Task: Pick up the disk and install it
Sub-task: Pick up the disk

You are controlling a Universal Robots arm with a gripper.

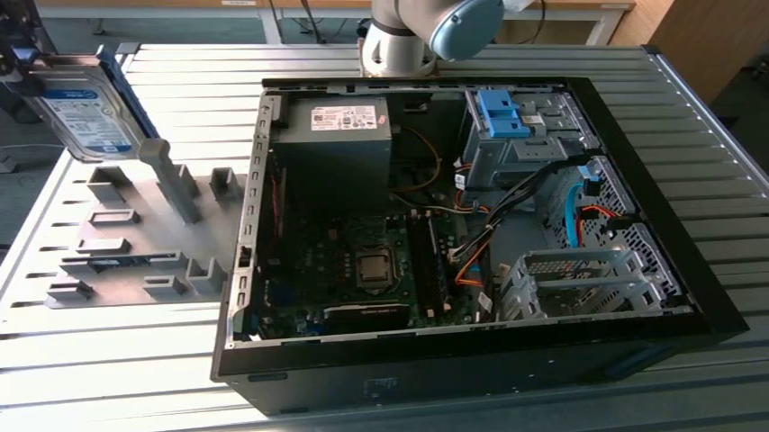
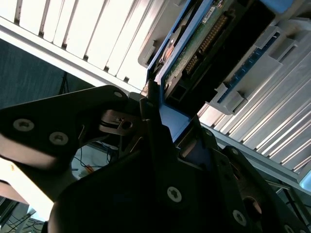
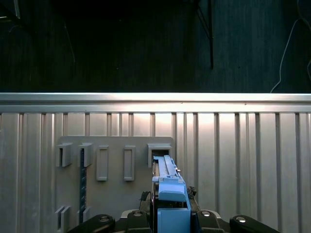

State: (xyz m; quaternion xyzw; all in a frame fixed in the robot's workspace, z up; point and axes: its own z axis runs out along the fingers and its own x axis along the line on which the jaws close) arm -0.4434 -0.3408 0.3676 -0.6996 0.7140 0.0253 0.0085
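The disk (image 1: 82,112), a silver drive with a blue-and-white label in a blue carrier frame (image 1: 130,90), stands tilted on its edge at the exterior view's far left, over the grey fixture plate (image 1: 121,270). My gripper (image 1: 17,58) sits at its upper end, shut on it. In the first wrist view the blue carrier (image 3: 170,191) runs out from between my fingers toward a grey holder slot (image 3: 159,149). The second wrist view shows my black fingers (image 2: 155,131) clamped on the carrier's blue edge, with the disk's green circuit board (image 2: 194,51) beyond.
An open computer case (image 1: 673,225) lies on the slatted metal table (image 1: 121,369). Inside are a dark-grey power supply (image 1: 334,144), a motherboard (image 1: 360,261), a blue-fronted drive bay (image 1: 502,112) and a metal drive cage (image 1: 577,283). The arm's base (image 1: 415,31) stands behind the case.
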